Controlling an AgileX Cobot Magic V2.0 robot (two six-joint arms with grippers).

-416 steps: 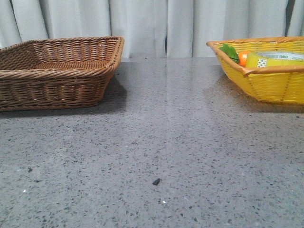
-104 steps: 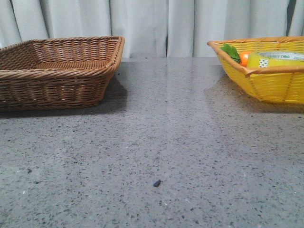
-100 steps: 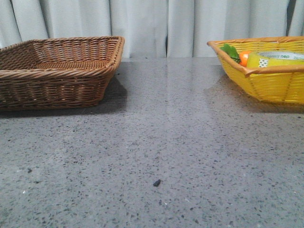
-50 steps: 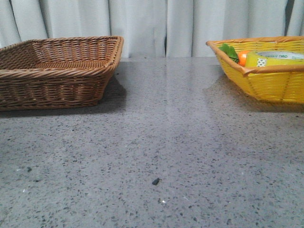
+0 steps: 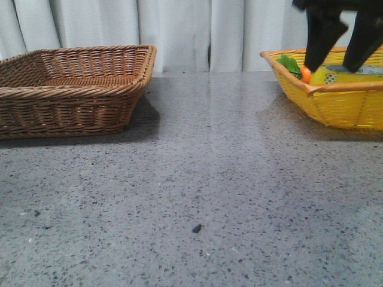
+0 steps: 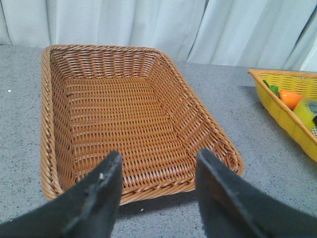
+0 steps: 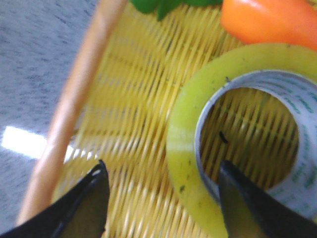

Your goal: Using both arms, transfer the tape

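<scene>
The tape [image 7: 184, 119], a yellow translucent roll with a white printed core, lies flat in the yellow basket [image 5: 341, 107] at the right; it also shows in the front view [image 5: 335, 76] and the left wrist view [image 6: 307, 113]. My right gripper [image 5: 336, 63] is open and hangs over the basket, one finger over the roll's hole, the other outside its wall [image 7: 161, 171]. It touches nothing that I can see. My left gripper [image 6: 157, 163] is open and empty, near the front edge of the brown wicker basket [image 6: 133, 191].
An orange carrot [image 7: 270, 20] with green leaves [image 5: 289, 64] lies in the yellow basket beside the tape. The brown wicker basket [image 5: 78, 101] at the left holds nothing. A small dark speck [image 5: 196, 228] lies on the grey table. White curtains hang behind.
My right gripper has come down into the front view over the yellow basket; half a second ago it was not in view. Baskets and tape have not moved.
</scene>
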